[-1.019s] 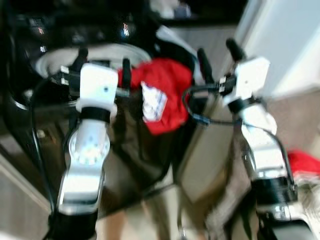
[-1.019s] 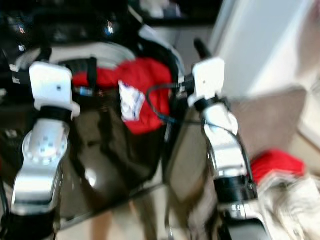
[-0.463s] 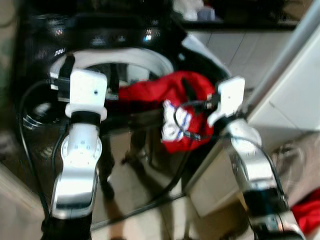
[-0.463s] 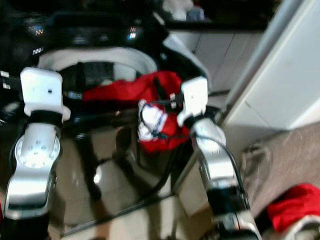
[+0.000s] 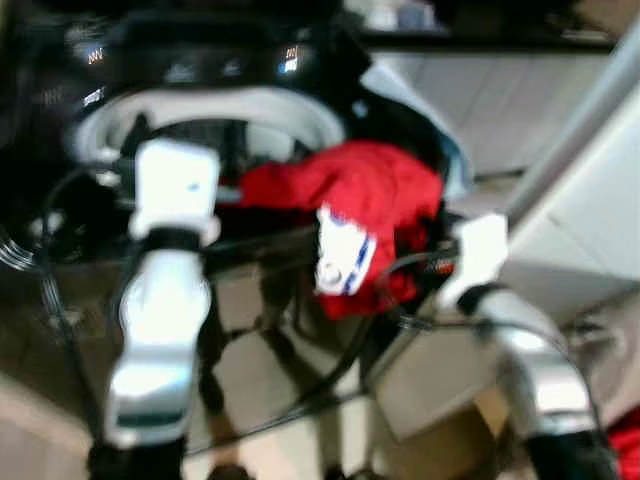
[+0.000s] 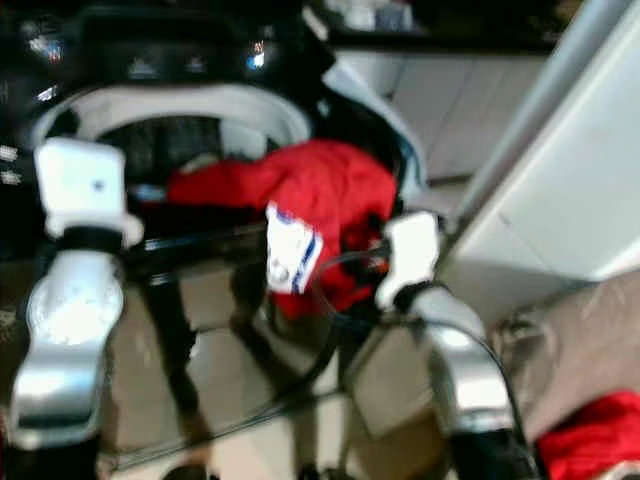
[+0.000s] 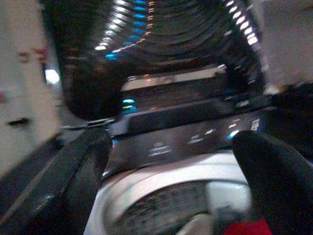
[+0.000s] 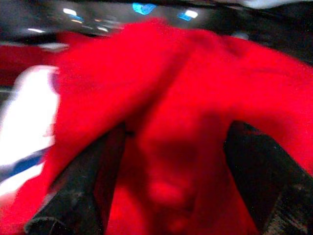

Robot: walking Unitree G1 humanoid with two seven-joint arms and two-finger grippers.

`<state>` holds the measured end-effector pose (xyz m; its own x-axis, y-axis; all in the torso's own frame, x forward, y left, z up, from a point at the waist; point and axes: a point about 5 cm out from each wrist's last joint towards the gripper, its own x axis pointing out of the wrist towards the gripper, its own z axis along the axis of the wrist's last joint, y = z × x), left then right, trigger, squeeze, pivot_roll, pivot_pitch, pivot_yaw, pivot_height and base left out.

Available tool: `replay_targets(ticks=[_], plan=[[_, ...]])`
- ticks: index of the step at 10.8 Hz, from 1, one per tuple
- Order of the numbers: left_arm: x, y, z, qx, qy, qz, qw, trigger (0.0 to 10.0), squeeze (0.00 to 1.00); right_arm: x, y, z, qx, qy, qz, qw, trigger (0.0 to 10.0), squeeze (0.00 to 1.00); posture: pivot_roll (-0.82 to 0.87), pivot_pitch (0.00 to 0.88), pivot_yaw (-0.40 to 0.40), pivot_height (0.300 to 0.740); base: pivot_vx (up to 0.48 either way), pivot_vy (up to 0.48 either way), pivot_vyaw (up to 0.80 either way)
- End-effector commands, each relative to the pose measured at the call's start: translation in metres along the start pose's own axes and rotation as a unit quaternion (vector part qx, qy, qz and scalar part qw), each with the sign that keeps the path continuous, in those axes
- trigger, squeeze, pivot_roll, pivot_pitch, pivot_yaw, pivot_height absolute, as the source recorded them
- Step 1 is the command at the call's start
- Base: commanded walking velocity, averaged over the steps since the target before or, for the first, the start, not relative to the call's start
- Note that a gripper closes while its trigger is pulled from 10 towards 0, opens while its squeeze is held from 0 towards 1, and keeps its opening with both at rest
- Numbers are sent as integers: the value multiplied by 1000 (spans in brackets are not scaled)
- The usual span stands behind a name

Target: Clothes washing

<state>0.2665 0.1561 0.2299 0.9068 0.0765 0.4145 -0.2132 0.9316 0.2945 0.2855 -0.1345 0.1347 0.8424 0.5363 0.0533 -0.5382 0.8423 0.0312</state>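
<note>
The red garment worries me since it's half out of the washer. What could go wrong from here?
1. The red garment is draped over the washer's drum rim and hangs down the front; it may slide off.
2. The right claw is open and pressed into the cloth, so closing could catch only a loose fold.

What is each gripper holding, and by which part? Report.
Left gripper: nothing, open. Right gripper: open around the red garment, not clamped.
</note>
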Motion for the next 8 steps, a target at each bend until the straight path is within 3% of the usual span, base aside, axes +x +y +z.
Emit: replay_targets(ticks=[1,3,4,6,8], plan=[[-1,-5,9,-8,-14,-5,1000,10000,0,-5,-10,-11,5,29,-21,999,10000,0,99,64,-90,740,0,0,0],[-5,-1,11,-4,-11,-8,1000,10000,0,1,-10,-23,56,60,-40,996,10000,0,130,91,-73,740,0,0,0],[-10,1,11,-1,-5,-10,1000,10000,0,9,-13,-41,73,97,-56,991,10000,0,156,108,-60,740,0,0,0],[-17,4,13,6,3,-19,1000,10000,0,28,-13,-65,62,134,-67,987,10000,0,200,147,-47,740,0,0,0],[-23,9,17,15,7,-16,1000,10000,0,45,-6,-67,56,141,-66,986,10000,0,242,172,-47,740,0,0,0]])
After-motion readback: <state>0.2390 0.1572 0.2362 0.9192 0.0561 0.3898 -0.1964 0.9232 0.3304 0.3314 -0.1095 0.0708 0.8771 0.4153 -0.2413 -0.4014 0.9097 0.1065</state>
